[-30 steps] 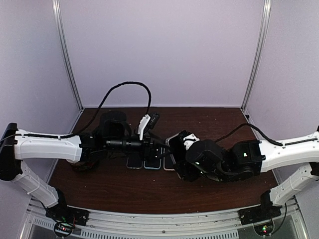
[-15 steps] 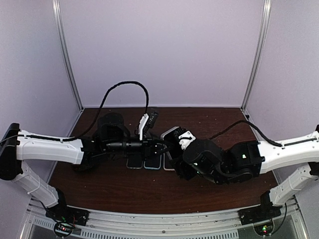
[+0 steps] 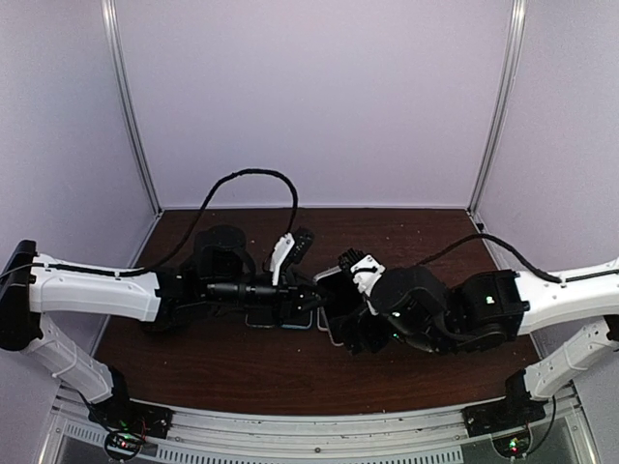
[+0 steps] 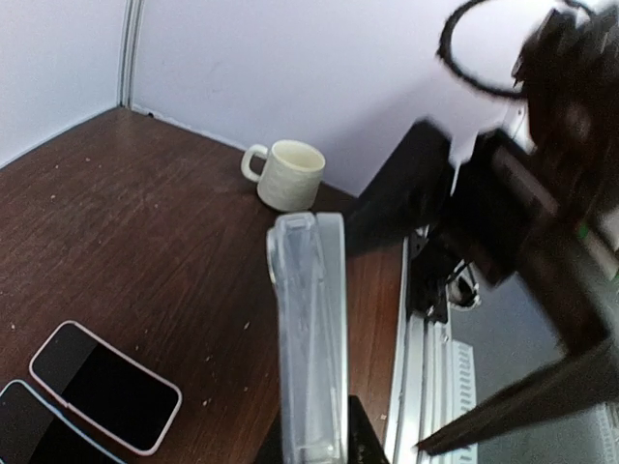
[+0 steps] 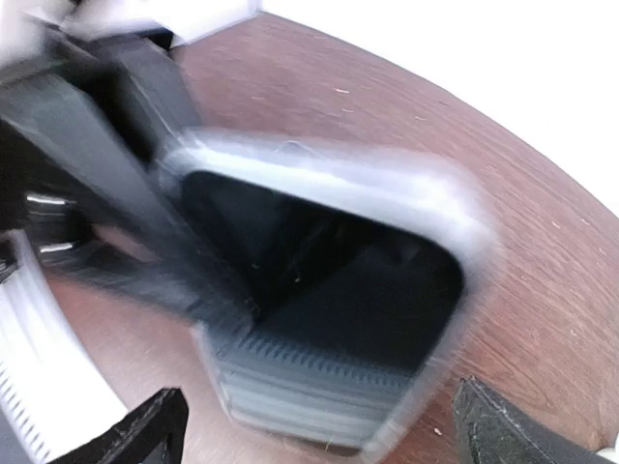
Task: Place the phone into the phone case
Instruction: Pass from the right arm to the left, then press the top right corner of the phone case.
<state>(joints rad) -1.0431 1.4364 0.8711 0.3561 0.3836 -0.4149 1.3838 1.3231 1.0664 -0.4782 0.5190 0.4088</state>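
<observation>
- The left gripper (image 3: 314, 293) has its jaws clenched on the clear phone case (image 4: 311, 329), gripping it by its lower end.
- In the left wrist view the case stands edge-on and nearly upright, lifted off the dark wooden counter (image 4: 145, 242).
- The right gripper (image 5: 324, 430) faces the case with its jaws released and spread wide. Its two fingertips (image 5: 145, 430) show at the bottom corners of its own view, and no contact with the case can be made out.
- From the right wrist the open side of the case is turned towards the camera, blurred, with a dark hollow inside its pale rim.
- Seen from above, the two grippers meet near the middle of the counter, the case between them.
- A phone with a pale rim (image 4: 104, 398) lies flat, screen up, on the counter below and to the left of the case. Just beside it lies a phone with a blue rim (image 4: 19, 430), cut off by the frame edge.
- Neither phone is in the case or in any jaws.
- A cream mug (image 4: 285, 174) stands upright near the right side wall, well apart from the phones.
</observation>
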